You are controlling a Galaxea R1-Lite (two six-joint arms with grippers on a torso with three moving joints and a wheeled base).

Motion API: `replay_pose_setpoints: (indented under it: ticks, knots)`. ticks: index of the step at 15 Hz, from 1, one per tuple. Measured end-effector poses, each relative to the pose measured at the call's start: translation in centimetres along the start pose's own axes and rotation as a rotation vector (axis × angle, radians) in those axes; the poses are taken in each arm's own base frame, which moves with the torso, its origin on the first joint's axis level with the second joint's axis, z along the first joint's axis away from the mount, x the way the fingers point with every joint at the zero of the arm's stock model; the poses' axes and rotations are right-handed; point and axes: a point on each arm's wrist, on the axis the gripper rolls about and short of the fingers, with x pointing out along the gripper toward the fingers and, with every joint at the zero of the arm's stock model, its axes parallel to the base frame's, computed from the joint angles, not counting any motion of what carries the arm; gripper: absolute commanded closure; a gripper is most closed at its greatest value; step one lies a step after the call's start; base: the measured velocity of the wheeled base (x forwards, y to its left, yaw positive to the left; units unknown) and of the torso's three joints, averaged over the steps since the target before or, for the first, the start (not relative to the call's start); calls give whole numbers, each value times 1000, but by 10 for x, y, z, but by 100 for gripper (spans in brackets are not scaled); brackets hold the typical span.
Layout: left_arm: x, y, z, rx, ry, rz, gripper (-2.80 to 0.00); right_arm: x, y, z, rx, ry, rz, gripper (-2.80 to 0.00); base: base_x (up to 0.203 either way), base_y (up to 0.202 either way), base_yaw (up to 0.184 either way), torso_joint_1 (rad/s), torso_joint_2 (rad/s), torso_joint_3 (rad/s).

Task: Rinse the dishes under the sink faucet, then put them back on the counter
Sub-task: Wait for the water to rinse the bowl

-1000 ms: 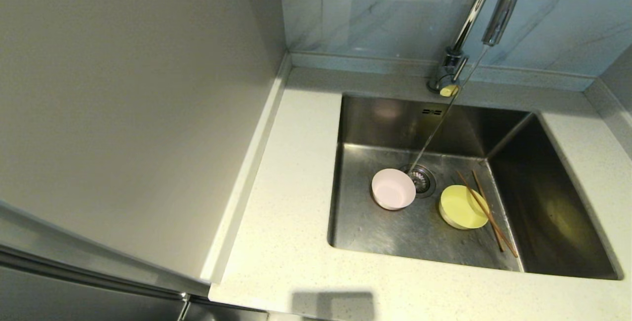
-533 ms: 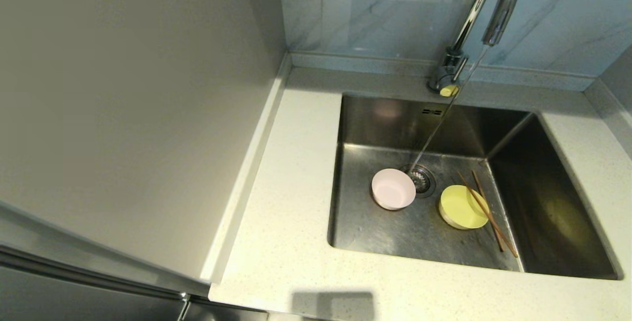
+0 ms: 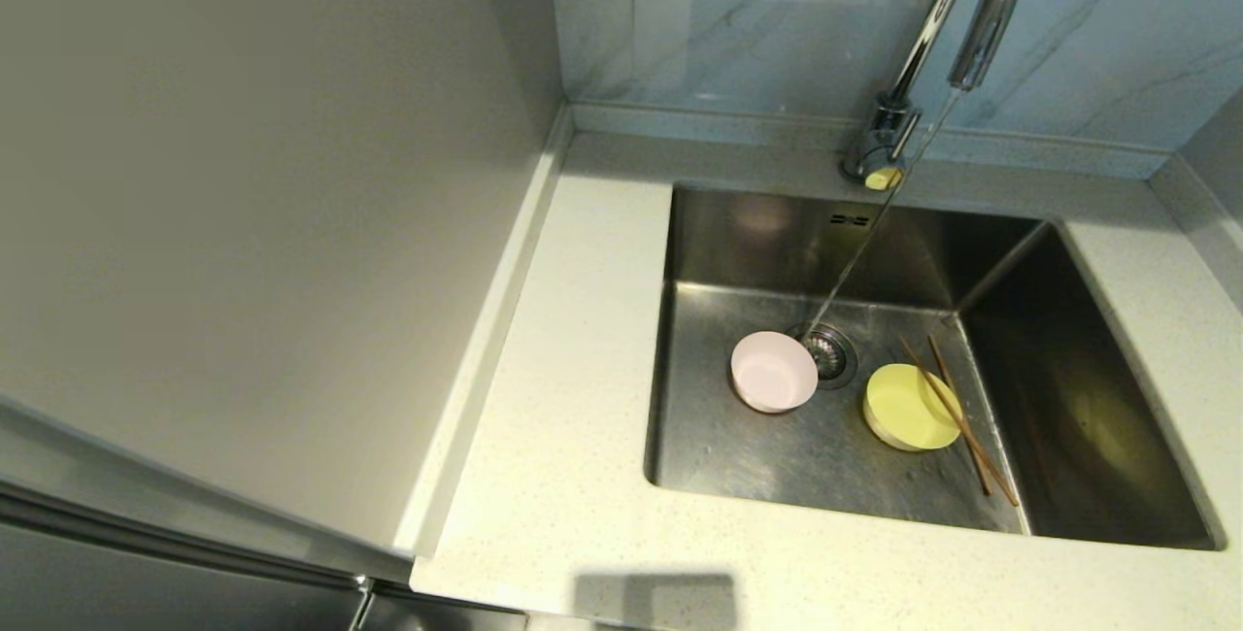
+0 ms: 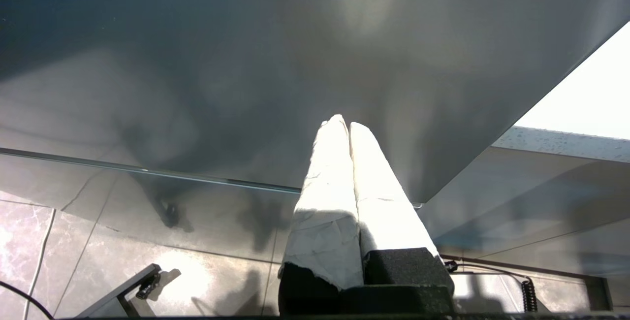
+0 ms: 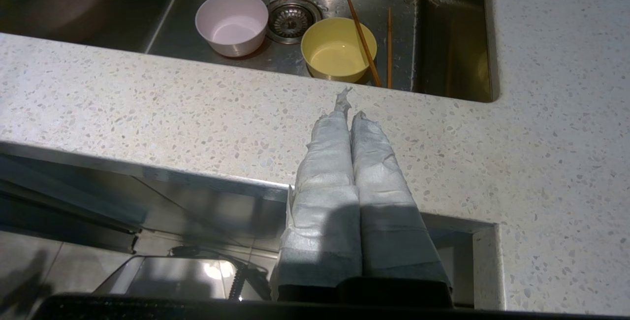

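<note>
Both bowls, pink bowl (image 3: pixel 774 372) and yellow-green bowl (image 3: pixel 910 407), sit in sink (image 3: pixel 1117 437) beside chopsticks (image 3: pixel 957 415); thin stream runs from faucet (image 3: pixel 971 19); right gripper (image 5: pixel 350 111) and left gripper (image 4: pixel 343 123) pressed closed, empty, parked low; risk: wet bowls slip from padded fingers

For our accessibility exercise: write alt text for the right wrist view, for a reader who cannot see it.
A steel sink holds a pink bowl, a yellow-green bowl and two chopsticks, one leaning on the yellow-green bowl's rim. In front, the shut, cloth-wrapped right gripper hovers at the speckled counter edge.
</note>
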Motion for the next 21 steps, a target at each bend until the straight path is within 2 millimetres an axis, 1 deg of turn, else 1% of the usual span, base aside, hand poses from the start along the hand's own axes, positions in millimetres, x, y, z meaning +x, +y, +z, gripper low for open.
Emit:
replay_pose_setpoints:
  ticks: [21]
  knots:
    - [0, 0, 0, 0, 0, 0, 0, 0, 0, 0, 0, 0, -1, 0, 0, 0, 0, 0, 0, 0]
